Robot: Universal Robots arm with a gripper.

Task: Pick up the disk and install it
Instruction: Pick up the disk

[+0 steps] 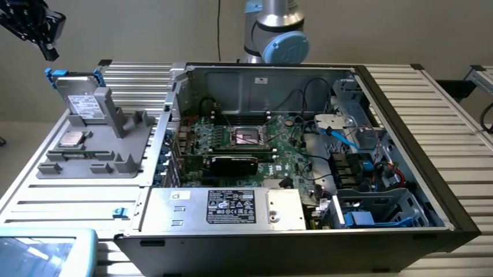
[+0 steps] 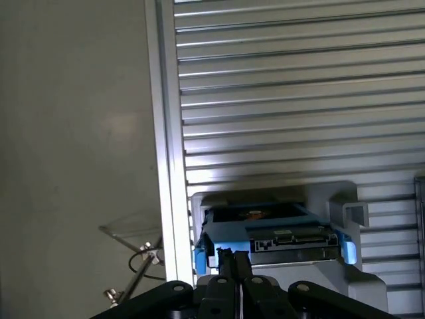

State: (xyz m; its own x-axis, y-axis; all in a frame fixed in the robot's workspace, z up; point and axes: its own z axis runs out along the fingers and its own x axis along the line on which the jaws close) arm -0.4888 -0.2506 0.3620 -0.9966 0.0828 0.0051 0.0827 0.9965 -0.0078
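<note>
Claw (image 2: pixel 232 255) shut tight, gripping nothing, poised above grey stand (image 1: pixel 127 153), well apart. Disk (image 1: pixel 81 95) upright in stand's rear slot, untouched. Step in hand: approach for pick-up. My judgement: my fingers must part, then straddle disk's top edge.

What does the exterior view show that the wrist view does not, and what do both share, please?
Exterior view: the open case with its motherboard, the labelled box, and a chip on the holder. Wrist view: a connector seen end-on, and the floor beside the table. Both: the disk standing upright in the grey holder on the ribbed table, with the shut gripper near it, holding nothing.
</note>
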